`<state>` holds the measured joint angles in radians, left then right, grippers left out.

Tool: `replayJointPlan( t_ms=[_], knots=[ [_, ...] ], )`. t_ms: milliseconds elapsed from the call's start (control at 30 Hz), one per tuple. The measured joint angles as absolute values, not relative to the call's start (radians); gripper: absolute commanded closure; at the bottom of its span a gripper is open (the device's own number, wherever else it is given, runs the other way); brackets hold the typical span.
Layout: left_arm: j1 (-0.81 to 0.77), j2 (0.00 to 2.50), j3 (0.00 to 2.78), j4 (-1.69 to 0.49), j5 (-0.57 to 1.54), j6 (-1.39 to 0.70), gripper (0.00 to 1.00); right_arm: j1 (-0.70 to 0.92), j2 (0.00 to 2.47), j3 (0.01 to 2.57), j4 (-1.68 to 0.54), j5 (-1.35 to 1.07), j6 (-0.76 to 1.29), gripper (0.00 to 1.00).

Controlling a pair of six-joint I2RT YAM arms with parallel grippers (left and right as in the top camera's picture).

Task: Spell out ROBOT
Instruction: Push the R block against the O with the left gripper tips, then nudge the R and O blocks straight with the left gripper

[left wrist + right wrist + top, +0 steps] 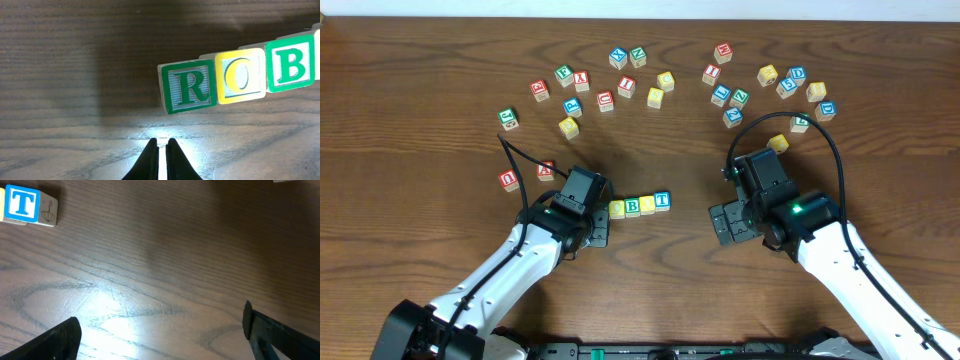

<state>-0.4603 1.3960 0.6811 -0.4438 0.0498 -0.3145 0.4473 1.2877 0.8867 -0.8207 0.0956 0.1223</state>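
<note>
Dark wood-grain bench (650, 290) carries a short row of letter cubes built around the green-framed B (292, 64). Touching B on one side is the yellow O cube (240, 75), and the green-framed R (189, 86) sits against that, forming the row's end. On B's other side comes the second yellow cube (648, 204), then the blue-framed T (21, 203) at the far end.

The left end effector (162, 145) is clenched on nothing, its fingers pressed together. It hangs on the robot's side of the row, off B's R side and clear of R. The right end effector (160, 330) is released, its fingers spread wide over bare wood past T, well apart from B.

Loose cubes (650, 97) lie scattered beyond B, away from the robot. The red-framed U (509, 180) and red-framed A (546, 171) lie out past the R end.
</note>
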Motion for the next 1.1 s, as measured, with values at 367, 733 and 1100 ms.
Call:
replayJointPlan(
  t_ms=[367, 733, 1100],
  knots=[
    [-0.46, 1.396, 0.681, -0.437, 0.05, -0.315, 0.93, 0.447, 1.288, 0.887, -0.821, 0.095, 0.123, 0.01],
    [-0.46, 1.396, 0.645, -0.437, 0.071, -0.315, 0.93, 0.447, 1.288, 0.887, -0.821, 0.096, 0.122, 0.01],
    [-0.46, 1.396, 0.645, -0.384, 0.078, -0.315, 0.92, 0.447, 1.288, 0.887, -0.821, 0.096, 0.123, 0.01]
  ],
)
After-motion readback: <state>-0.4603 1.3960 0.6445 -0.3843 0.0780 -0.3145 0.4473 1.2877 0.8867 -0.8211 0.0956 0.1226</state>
